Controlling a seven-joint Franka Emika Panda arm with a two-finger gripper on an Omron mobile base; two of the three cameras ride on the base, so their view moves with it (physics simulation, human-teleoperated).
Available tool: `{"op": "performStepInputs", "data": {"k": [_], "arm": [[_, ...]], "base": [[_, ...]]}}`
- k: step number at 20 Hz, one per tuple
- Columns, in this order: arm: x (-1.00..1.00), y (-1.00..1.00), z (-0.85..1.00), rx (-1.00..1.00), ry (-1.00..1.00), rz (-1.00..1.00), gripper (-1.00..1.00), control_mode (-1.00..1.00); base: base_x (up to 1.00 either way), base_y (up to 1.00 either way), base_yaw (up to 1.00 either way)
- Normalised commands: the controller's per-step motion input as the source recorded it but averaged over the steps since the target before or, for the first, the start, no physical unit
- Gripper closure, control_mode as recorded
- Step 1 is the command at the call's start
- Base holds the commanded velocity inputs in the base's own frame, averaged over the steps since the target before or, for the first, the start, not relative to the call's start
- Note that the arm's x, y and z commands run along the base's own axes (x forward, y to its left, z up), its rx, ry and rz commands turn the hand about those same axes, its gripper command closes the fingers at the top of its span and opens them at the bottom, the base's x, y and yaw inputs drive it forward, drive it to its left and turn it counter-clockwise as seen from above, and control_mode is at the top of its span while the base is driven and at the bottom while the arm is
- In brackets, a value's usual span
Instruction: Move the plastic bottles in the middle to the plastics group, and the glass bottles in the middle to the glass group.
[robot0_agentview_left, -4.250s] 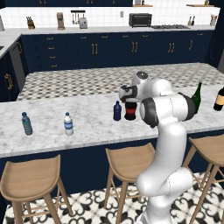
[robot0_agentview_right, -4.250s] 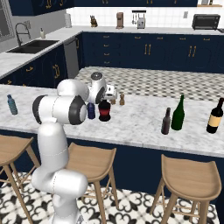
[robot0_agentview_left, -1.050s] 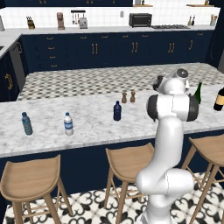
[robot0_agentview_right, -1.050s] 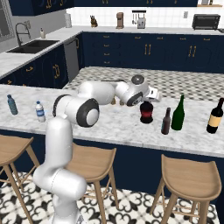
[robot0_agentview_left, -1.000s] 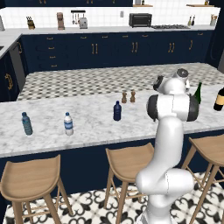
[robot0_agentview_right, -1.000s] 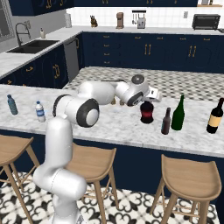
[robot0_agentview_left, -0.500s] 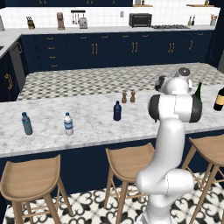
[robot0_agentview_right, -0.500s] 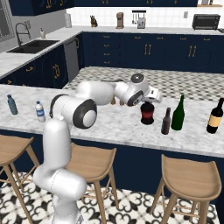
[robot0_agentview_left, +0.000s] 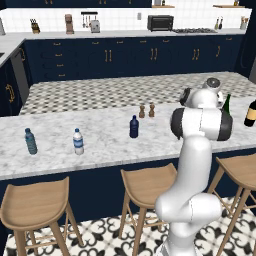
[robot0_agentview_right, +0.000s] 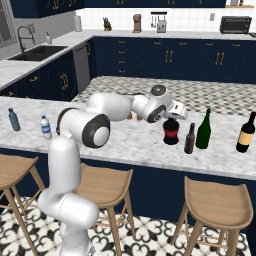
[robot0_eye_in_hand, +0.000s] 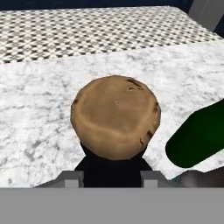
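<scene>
My gripper (robot0_agentview_right: 171, 121) is shut on the neck of the squat red-labelled glass bottle (robot0_agentview_right: 171, 134), which is held just above the marble counter just left of the slim dark bottle (robot0_agentview_right: 189, 139). In the hand view its brown cap (robot0_eye_in_hand: 114, 116) sits between my fingertips (robot0_eye_in_hand: 72, 177). The glass group is to the right: the green wine bottle (robot0_agentview_right: 203, 130) and the dark wine bottle (robot0_agentview_right: 245, 133). The navy plastic bottle (robot0_agentview_left: 134, 127) stands mid-counter. Far left are the teal-tinted bottle (robot0_agentview_left: 31, 141) and the white-labelled water bottle (robot0_agentview_left: 78, 141).
Two tiny brown pieces (robot0_agentview_left: 146, 111) stand just behind the navy bottle. The green bottle (robot0_eye_in_hand: 199, 135) leans in close on the right of the hand view. Wooden stools (robot0_agentview_right: 215, 200) line the counter's near edge. Sink and cabinets lie far behind.
Over the last second the gripper and the squat bottle have shifted only slightly down and right; the bottle was carried here from mid-counter before that.
</scene>
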Motion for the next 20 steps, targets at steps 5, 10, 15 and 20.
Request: {"op": "performStepInputs", "data": {"k": [5, 10, 15, 20], "arm": [[0.00, -0.11, 0.00, 0.01, 0.00, -0.05, 1.00, -1.00], [0.00, -0.08, -0.01, 0.02, 0.00, -0.04, 1.00, -1.00], [0.00, -0.11, -0.29, 0.04, 0.00, -0.03, 1.00, -1.00], [0.00, -0.09, -0.14, 0.05, 0.00, -0.02, 1.00, -1.00]], "base": [[0.00, 0.00, 0.00], [0.00, 0.00, 0.00], [0.00, 0.00, 0.00], [0.00, 0.00, 0.00]]}}
